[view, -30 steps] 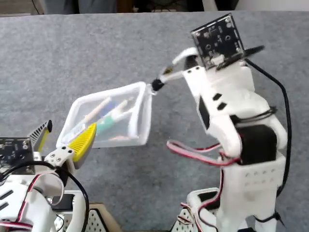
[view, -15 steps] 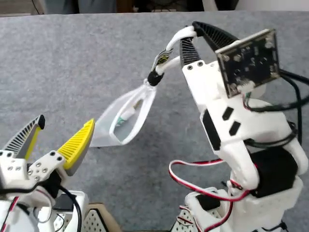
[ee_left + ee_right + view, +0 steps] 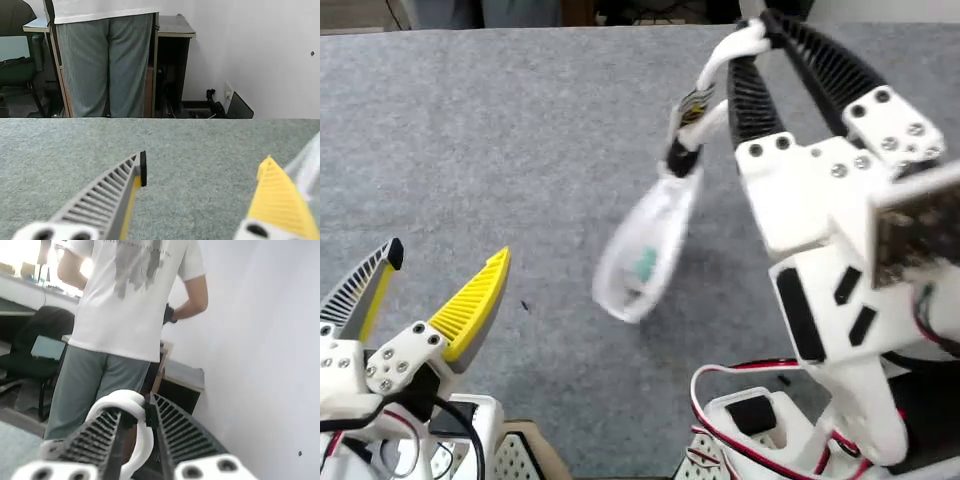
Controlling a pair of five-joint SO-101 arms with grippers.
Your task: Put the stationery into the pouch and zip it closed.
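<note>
High view | right hand (image 3: 750, 35) pinching loop (image 3: 718, 62) of pouch (image 3: 645, 250), which hangs over desk (image 3: 470, 130) middle | left hand (image 3: 448, 252) spread at near left corner

No readable text; tag (image 3: 692, 103) on pouch (image 3: 645, 250) bears print (too blurred).

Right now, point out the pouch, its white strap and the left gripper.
pouch (image 3: 645, 250), high view, the middle of its hanging clear body.
white strap (image 3: 145, 435), right wrist view, the curved side of the loop.
left gripper (image 3: 448, 252), high view, midway between its open fingertips.
</note>
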